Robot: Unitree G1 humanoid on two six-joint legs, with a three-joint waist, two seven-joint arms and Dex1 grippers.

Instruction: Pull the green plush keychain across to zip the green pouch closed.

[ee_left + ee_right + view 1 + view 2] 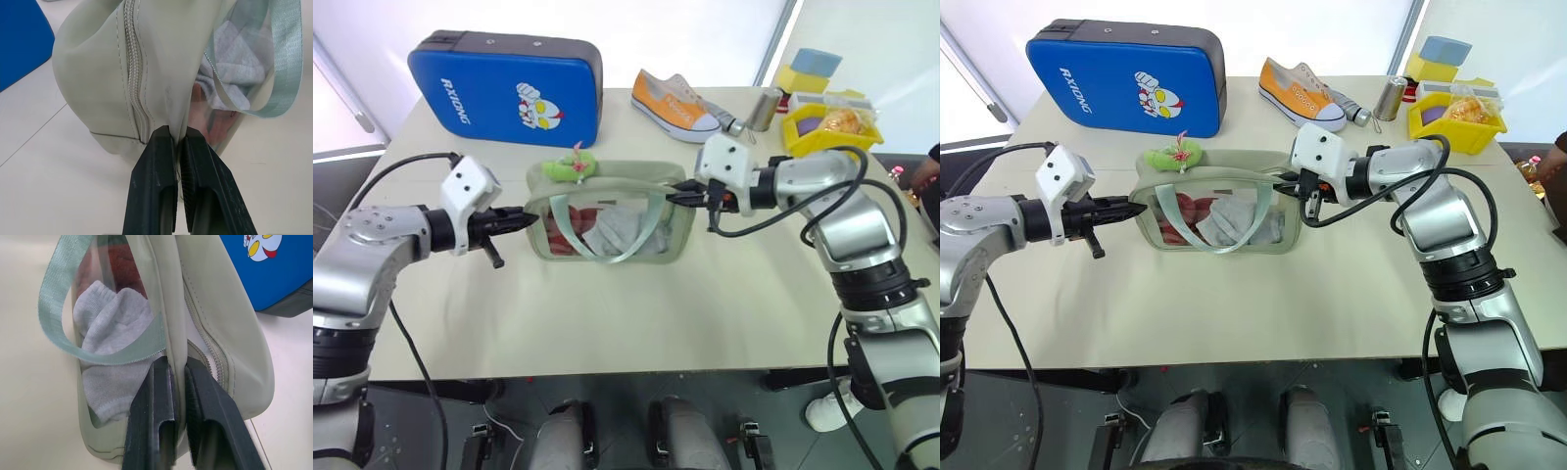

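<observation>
The pale green pouch (607,230) stands upright mid-table, with socks and a red item behind its clear window and its loop strap hanging in front. The lime-green plush keychain (570,166) sits on the pouch's top near its left end, and nothing is touching it. My left gripper (530,219) is shut on the pouch's left end, pinching the seam beside the zipper (134,73). My right gripper (674,195) holds the right end. The fabric edge lies between its fingers (159,396), which stand a little apart.
A blue hard case (504,86) lies at the back left. An orange shoe (674,101), a metal can (764,108) and a yellow bin (827,127) with items sit at the back right. The table (607,323) is bare in front of the pouch.
</observation>
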